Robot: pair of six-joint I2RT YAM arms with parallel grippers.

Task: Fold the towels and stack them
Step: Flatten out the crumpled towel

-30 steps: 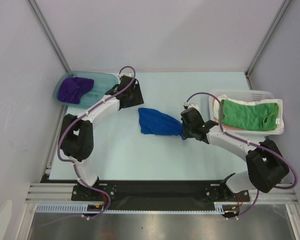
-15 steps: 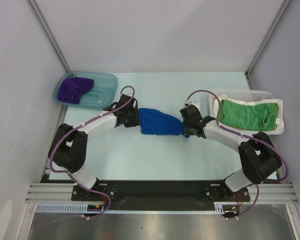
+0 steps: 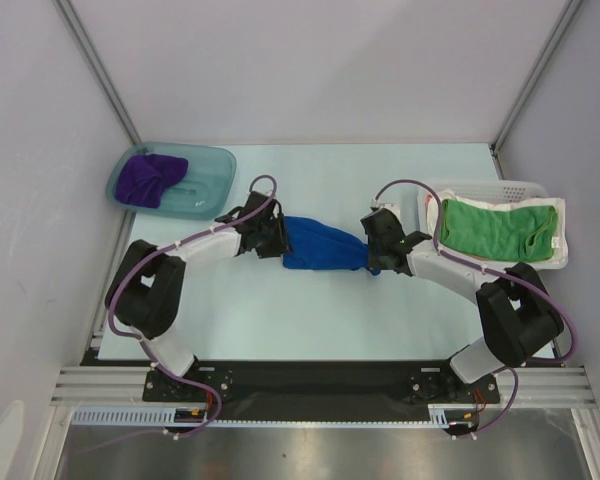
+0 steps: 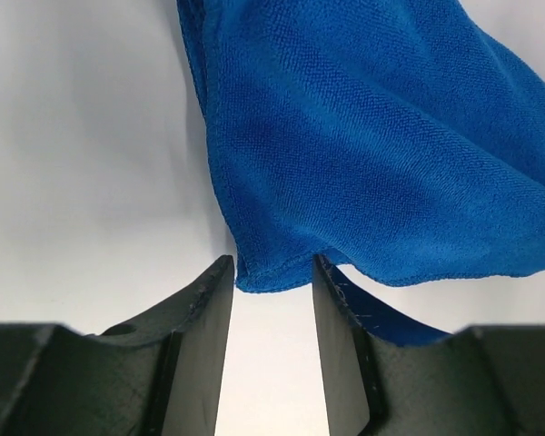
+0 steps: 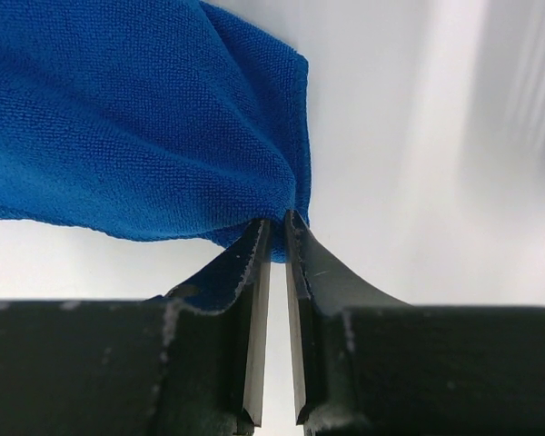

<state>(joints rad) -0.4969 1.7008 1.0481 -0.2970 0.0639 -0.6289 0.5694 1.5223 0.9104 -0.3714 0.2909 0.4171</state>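
Note:
A blue towel (image 3: 323, 246) lies crumpled in the middle of the table between my two grippers. My left gripper (image 3: 276, 240) is at its left corner, jaws open, with the towel's corner (image 4: 271, 272) just between the fingertips. My right gripper (image 3: 372, 252) is shut on the towel's right corner (image 5: 277, 218). A green towel (image 3: 498, 228) lies in the white basket (image 3: 560, 250) at the right. A purple towel (image 3: 150, 178) lies in the teal tray (image 3: 208, 190) at the back left.
The grey side walls and metal frame posts close in the table at left, right and back. The basket stands close to the right arm's elbow. The rail with both arm bases runs along the near edge.
My left gripper has come from beside the teal tray down and right to the blue towel's left corner. My right gripper has shifted slightly back with its corner.

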